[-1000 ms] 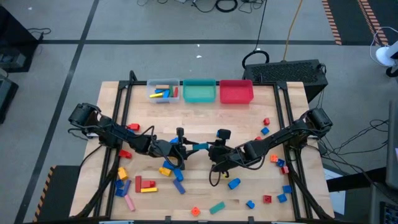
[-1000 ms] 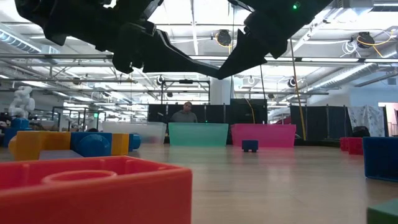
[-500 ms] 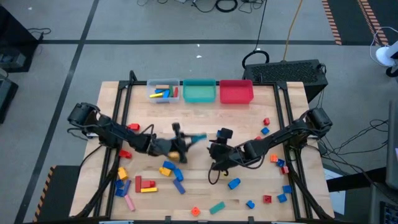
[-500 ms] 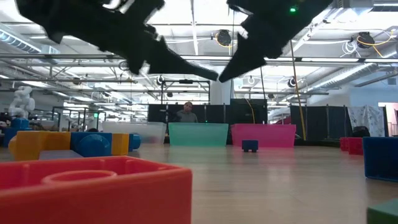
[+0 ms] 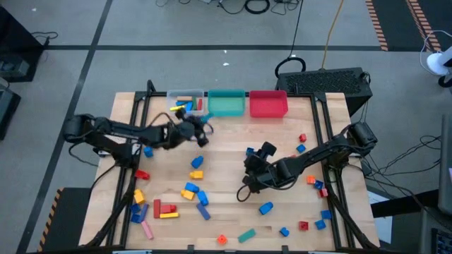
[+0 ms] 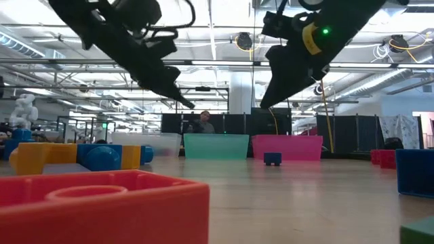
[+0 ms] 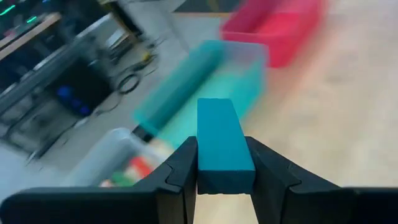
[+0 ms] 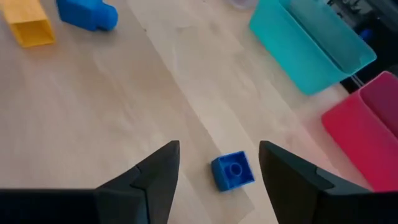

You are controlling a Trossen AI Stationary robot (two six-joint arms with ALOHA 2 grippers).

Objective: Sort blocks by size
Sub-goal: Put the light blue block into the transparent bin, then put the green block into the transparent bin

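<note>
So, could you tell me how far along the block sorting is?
Early days. A few blocks lie in the clear bin. The left gripper carries a teal bar toward the bins. The right gripper hangs open over a small blue cube. Many blocks remain scattered on the table.

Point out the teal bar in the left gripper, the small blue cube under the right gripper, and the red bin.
teal bar [image 7: 222, 144], left wrist view, top face.
small blue cube [image 8: 233, 170], right wrist view, studded top.
red bin [image 5: 268, 106], high view, inside floor.

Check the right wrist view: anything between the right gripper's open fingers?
Yes: a small blue cube sits on the bare table between the open fingers of the right gripper, untouched. Shown in the right wrist view.
</note>
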